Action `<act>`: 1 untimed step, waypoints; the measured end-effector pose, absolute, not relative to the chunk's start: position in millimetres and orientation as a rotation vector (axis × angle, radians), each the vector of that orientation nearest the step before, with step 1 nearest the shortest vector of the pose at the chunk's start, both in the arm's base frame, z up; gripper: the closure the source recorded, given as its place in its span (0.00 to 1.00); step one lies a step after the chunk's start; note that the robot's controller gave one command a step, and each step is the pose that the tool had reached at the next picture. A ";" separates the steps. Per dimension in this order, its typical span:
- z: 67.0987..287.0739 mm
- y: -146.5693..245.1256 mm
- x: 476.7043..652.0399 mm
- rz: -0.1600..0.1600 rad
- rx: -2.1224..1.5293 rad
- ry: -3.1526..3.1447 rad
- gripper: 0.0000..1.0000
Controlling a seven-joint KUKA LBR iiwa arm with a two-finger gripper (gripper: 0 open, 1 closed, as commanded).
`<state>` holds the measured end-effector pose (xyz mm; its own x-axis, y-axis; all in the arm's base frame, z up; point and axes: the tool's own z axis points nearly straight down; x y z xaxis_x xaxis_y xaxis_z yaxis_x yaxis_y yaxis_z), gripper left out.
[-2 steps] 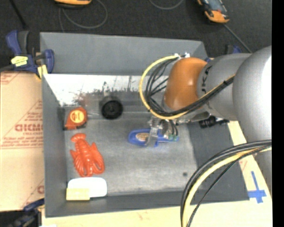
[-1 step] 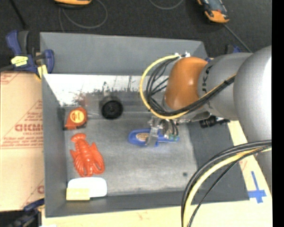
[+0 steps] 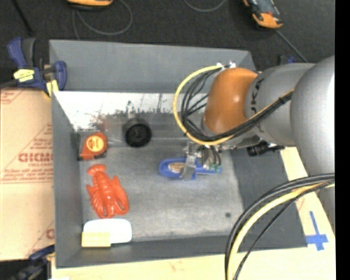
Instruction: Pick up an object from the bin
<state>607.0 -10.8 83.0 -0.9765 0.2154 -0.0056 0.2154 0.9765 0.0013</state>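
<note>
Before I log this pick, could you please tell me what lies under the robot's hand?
A blue object with a tan patch lies on the bin floor under the hand. Its middle is covered by the hand, so its full shape cannot be told.

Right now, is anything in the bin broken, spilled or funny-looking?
Nothing stands out. The red lobster toy, orange tape measure, black round piece and white-and-yellow block lie apart on the floor of the bin, none visibly broken. The claw is right over a blue thing near the middle.
</note>
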 end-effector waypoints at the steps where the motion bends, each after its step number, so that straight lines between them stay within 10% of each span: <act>1: 87.7 -10.9 607.4 0.001 0.339 3.117 1.00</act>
<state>607.4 -10.9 87.7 -0.9766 0.2150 -0.0064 0.2150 0.9766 0.0015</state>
